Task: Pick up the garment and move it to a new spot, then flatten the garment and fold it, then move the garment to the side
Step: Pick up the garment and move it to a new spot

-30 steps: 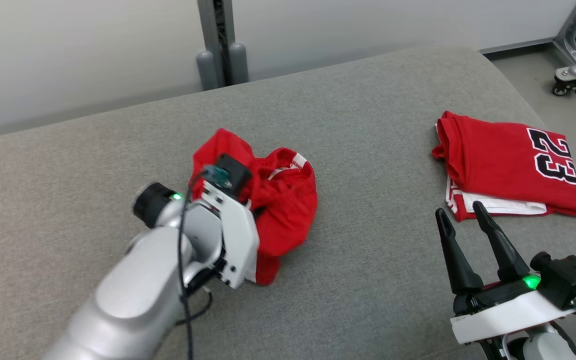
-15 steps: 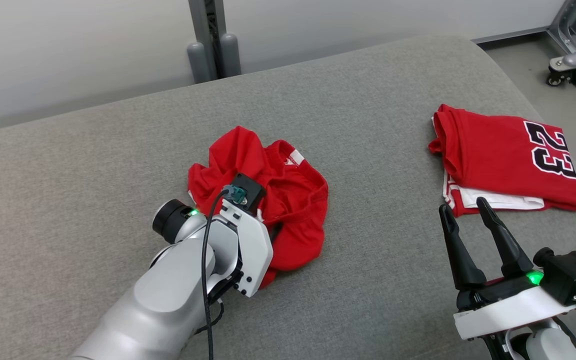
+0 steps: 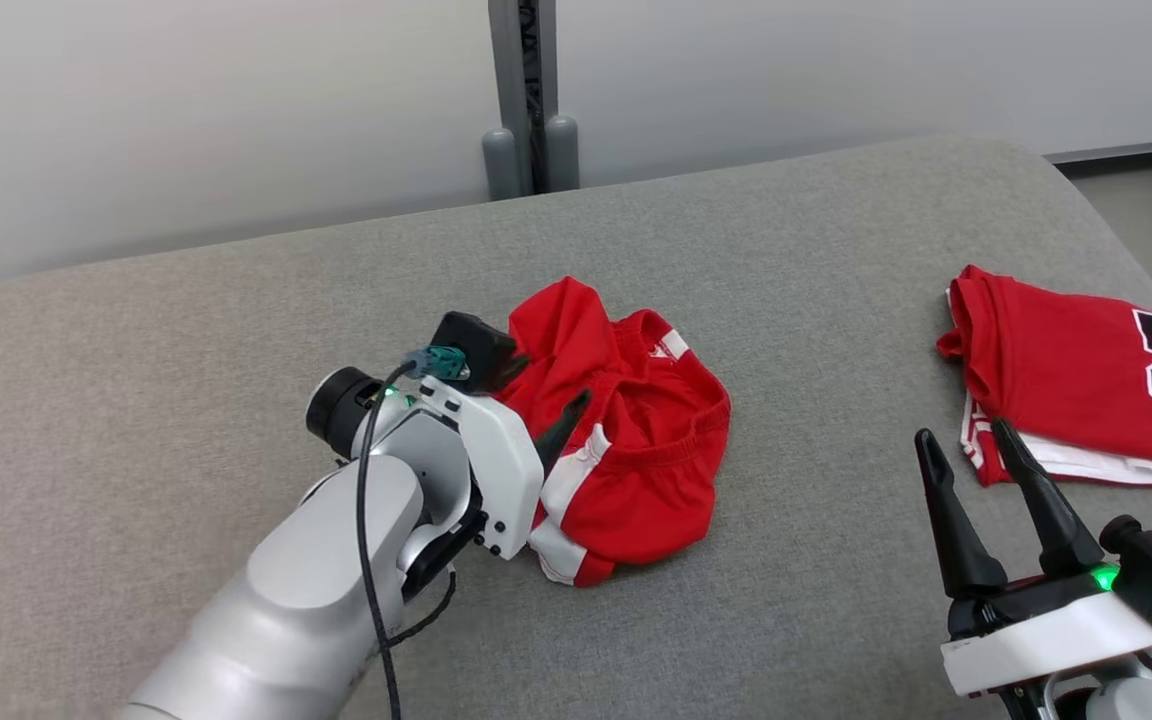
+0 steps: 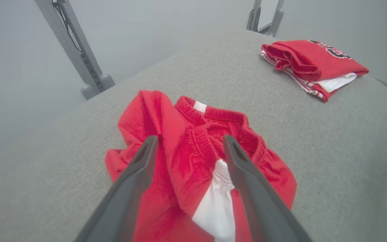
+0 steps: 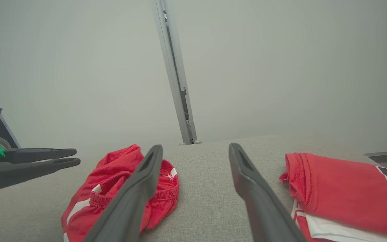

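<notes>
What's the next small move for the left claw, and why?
Probably draw the left claw back from the red shorts, still open: the claw has just let go of them and holds nothing, and the shorts lie crumpled on the grey cushion, not yet flattened.

Left forearm [image 3: 306, 580]: silver-grey, rounded; I see a black cable [image 3: 368, 560] along it.
Wrist plates [image 3: 501, 450]: white, dark screws [image 3: 498, 525].
Lamps [image 3: 1101, 577]: green.
Fingers [image 3: 951, 530]: dark, long, tapered.
Camera box [image 3: 471, 345]: black, teal plug [image 3: 436, 362].

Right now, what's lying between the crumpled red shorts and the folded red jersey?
Nothing: just bare grey cushion between the shorts and the jersey, plainest in the left wrist view.
</notes>
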{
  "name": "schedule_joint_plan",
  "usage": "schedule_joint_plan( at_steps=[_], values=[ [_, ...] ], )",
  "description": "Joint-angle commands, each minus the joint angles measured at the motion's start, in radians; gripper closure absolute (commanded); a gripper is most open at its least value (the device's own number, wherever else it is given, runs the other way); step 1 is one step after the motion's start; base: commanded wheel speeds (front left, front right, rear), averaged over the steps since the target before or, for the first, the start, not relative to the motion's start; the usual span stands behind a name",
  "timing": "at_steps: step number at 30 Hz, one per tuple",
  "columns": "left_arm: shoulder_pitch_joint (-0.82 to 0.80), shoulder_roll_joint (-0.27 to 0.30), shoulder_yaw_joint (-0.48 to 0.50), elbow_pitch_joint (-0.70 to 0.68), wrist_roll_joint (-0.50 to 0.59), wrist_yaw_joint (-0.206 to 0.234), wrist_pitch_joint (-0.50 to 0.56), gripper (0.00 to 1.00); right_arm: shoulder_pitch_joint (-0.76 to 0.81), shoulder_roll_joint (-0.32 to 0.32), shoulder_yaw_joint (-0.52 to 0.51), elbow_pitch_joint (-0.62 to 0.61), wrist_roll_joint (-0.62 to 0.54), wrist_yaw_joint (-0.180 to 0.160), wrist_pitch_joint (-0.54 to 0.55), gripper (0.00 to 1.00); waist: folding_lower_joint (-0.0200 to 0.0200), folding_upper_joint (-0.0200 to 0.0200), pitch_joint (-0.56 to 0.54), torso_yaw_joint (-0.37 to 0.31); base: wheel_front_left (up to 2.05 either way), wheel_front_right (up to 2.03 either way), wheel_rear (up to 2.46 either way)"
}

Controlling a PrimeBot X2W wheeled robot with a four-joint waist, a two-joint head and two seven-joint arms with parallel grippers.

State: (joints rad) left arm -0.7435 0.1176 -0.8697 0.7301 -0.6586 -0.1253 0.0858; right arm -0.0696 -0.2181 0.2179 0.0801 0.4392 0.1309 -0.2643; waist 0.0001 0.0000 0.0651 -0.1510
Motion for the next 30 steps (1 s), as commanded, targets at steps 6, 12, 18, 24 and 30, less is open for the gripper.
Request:
schedule_joint_plan(
  at_steps=[6,12,18,24,30],
  values=[
    [0.059,0.064,0.071,-0.101,-0.037,0.058,-0.075,0.0,0.023,-0.012,-0.009,-0.002,-0.003,0.0,-0.002,0.0,-0.0001,0.0,-0.033,0.047,0.0,0.0,0.0],
    [0.182,0.144,0.149,-0.238,-0.073,0.151,-0.154,0.0,0.042,-0.019,-0.017,-0.002,0.002,0.0,-0.002,0.0,-0.0001,0.0,-0.043,0.069,0.0,0.0,0.0],
    [0.32,0.215,0.215,-0.4,-0.087,0.256,-0.228,0.0,0.064,-0.013,-0.037,-0.007,0.007,0.0,-0.002,0.0,-0.0001,0.0,-0.038,0.097,0.0,0.0,0.0],
    [0.432,0.266,0.261,-0.517,-0.054,0.333,-0.315,0.0,0.078,0.001,-0.051,-0.009,0.005,0.0,-0.002,0.0,-0.0001,0.0,-0.031,0.111,0.0,0.0,0.0],
    [0.535,0.256,0.33,-0.574,-0.031,0.392,-0.346,0.0,0.077,0.012,-0.07,-0.016,0.002,0.0,-0.002,0.0,-0.0001,0.0,-0.033,0.107,0.0,0.0,0.0]
  ],
)
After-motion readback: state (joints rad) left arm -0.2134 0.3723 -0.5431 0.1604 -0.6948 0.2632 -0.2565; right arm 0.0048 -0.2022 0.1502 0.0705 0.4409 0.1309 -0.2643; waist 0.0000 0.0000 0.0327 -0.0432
